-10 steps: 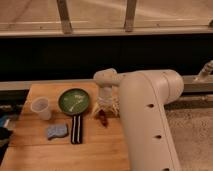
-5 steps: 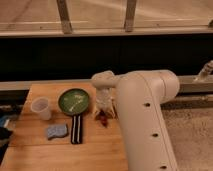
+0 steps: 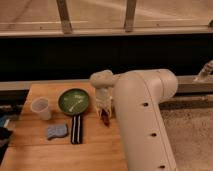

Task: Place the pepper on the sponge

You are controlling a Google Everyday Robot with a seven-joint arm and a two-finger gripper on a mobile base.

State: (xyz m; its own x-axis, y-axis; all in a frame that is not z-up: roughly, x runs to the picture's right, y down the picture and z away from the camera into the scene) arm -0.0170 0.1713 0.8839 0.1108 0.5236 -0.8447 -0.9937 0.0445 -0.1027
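Note:
The pepper (image 3: 105, 120) is a small dark red shape lying on the wooden table (image 3: 95, 150), just right of the green pan (image 3: 73, 101). My gripper (image 3: 104, 114) points down at a slant onto it. Its pale fingers are shut around the pepper's upper end, so only the lower part shows beneath them. The light blue sponge (image 3: 56, 131) lies flat on the table to the left, well apart from the gripper, beyond a black striped strip (image 3: 76, 129).
A translucent plastic cup (image 3: 41, 108) stands near the table's left side, behind the sponge. My bulky white arm (image 3: 142, 120) covers the table's right edge. A dark wall and metal rail run behind the table.
The gripper has stayed over the pepper while its fingers closed in on it. The pepper, sponge, pan and cup have not moved.

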